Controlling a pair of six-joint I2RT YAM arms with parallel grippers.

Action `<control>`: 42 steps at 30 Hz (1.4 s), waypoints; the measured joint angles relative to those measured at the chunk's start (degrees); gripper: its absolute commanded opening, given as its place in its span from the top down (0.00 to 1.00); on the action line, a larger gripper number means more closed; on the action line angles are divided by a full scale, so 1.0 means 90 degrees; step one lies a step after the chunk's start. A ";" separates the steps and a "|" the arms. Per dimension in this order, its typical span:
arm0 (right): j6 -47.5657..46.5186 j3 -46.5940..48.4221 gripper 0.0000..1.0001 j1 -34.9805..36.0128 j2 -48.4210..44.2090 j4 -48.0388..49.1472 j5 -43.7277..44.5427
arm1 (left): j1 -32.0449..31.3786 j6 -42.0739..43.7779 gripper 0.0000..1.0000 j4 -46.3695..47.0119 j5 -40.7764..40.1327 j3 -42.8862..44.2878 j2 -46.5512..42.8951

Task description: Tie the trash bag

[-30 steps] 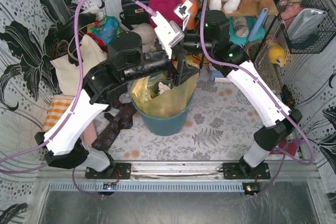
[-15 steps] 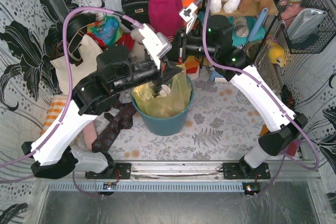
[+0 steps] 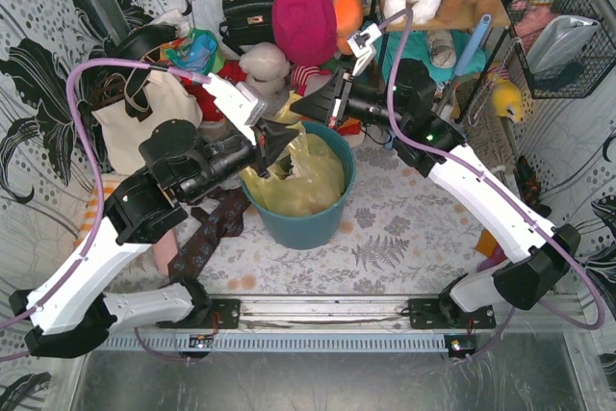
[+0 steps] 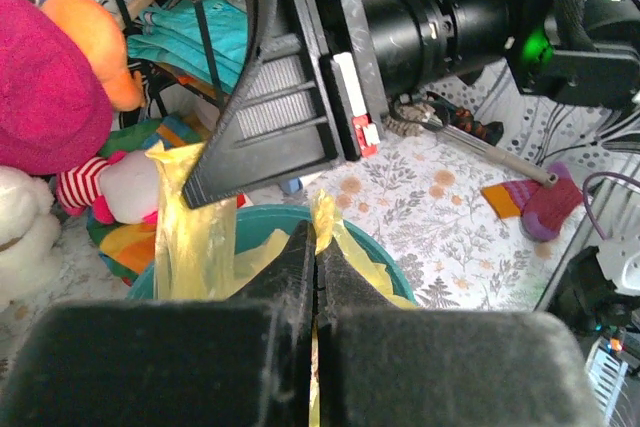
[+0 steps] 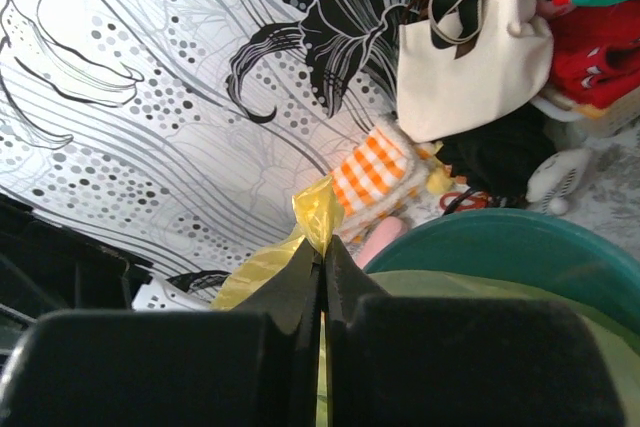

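Note:
The trash bag is thin yellow plastic lining a teal bin, with crumpled white paper showing inside. My left gripper is at the bag's left rim, shut on a fold of yellow plastic that sticks up between its fingers. At the bin's far rim my right gripper is shut on another yellow tip, drawn up above the bin's edge. The left wrist view shows the right gripper's fingers just above the bin, with a stretched yellow strip under them.
A cream tote bag stands left of the bin, with an orange checked cloth and dark fabric on the floor. Plush toys, a black handbag and a magenta item crowd the back. A wire basket hangs at right.
My left gripper has shut on the bag's edge and its arm has pulled back to the left. The right gripper has hardly moved, still holding its piece of plastic.

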 measured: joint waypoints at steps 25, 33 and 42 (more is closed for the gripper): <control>0.0138 -0.1763 1.00 0.0787 -0.1200 0.1440 0.1882 | 0.0102 0.0117 1.00 0.0950 -0.0896 -0.0593 -0.0073; -0.0442 -0.1877 1.00 0.0801 -0.1350 0.1661 0.1970 | 0.0238 0.0070 1.00 0.0950 -0.0945 -0.0704 -0.0126; -0.0673 -0.1877 1.00 0.0801 -0.1409 0.1722 0.2062 | 0.0338 -0.0131 1.00 0.0971 -0.0945 -0.1219 -0.0573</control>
